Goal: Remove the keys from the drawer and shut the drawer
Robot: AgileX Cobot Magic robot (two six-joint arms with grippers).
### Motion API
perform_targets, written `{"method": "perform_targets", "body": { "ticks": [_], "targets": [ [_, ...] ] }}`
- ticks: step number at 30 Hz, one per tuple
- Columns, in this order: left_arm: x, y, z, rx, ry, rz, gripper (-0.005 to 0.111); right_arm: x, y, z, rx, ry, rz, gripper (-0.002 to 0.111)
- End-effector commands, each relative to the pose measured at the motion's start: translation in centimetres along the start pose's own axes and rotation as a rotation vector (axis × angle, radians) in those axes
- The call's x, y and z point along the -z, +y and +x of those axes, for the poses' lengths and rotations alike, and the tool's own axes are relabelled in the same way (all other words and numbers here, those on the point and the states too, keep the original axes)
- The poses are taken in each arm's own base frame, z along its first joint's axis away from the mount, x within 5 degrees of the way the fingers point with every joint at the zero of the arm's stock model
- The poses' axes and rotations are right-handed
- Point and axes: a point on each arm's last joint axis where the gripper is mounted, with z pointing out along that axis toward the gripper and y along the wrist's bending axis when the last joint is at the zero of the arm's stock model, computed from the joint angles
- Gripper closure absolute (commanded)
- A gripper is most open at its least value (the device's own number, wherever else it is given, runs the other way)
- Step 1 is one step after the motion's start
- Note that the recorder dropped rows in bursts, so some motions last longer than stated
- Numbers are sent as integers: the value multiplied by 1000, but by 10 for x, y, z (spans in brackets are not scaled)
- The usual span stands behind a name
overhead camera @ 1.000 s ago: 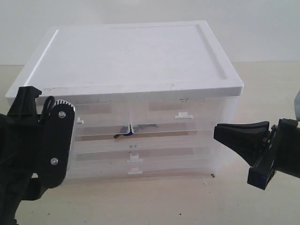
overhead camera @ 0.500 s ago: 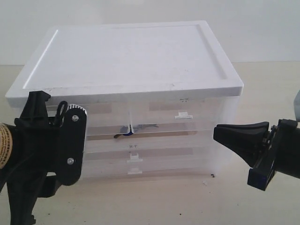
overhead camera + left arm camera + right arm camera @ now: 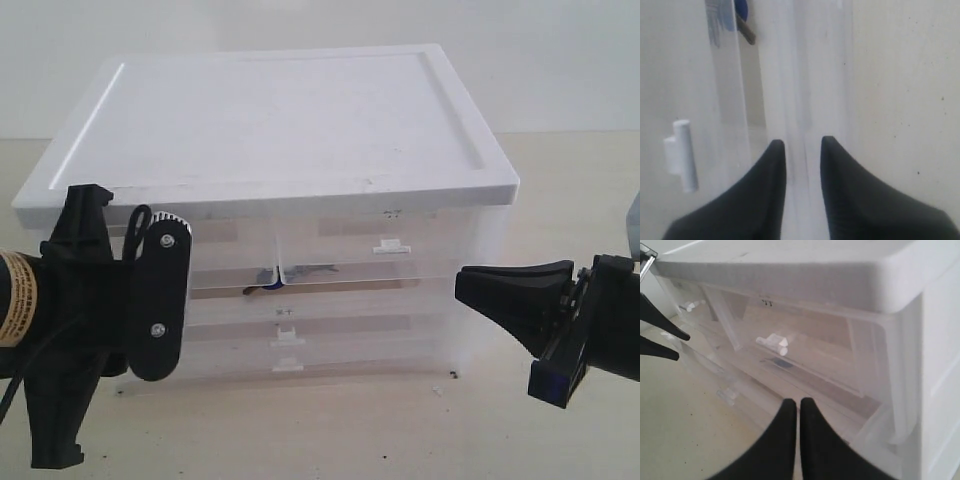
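One narrow gap shows in my left tool (image 3: 801, 141) at the drawer (image 3: 380, 275) front, so I'd clamp squarely, then pull straight out.

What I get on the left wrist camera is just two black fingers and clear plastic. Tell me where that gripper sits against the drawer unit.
Observer: The left gripper is at the left front corner of the drawer unit, under its white top.
Operator: Now report the other arm.
Observer: The right gripper hangs at the unit's right front corner, shut and empty.
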Motion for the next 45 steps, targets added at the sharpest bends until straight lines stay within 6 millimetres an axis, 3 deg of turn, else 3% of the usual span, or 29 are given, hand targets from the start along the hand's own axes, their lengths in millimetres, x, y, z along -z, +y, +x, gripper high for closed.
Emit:
{"method": "perform_targets", "body": {
  "ticks": [1,6,12,20,23,29,36,45],
  "targets": [
    [-4,-16,12,22,127,163,92,0,0,0,8,-1,-2,108],
    [-1,-24,8,-15,100,242,92,0,0,-1,8,-4,-5,108],
    [15,-29,8,-45,84,244,96,0,0,-2,8,-14,-11,108],
    [36,-23,9,-22,-19,154,98,0,1,-3,8,-25,-22,108],
    [39,-20,7,-10,-66,119,89,0,1,-2,8,-18,-16,108],
    [40,-17,3,-6,-115,86,48,0,1,-2,8,-15,-14,108],
    [39,-17,-6,91,-194,94,48,0,0,-2,7,-17,-11,108],
    [2,-22,-19,80,-143,170,50,0,1,-1,13,-3,-19,108]
  ]
}}
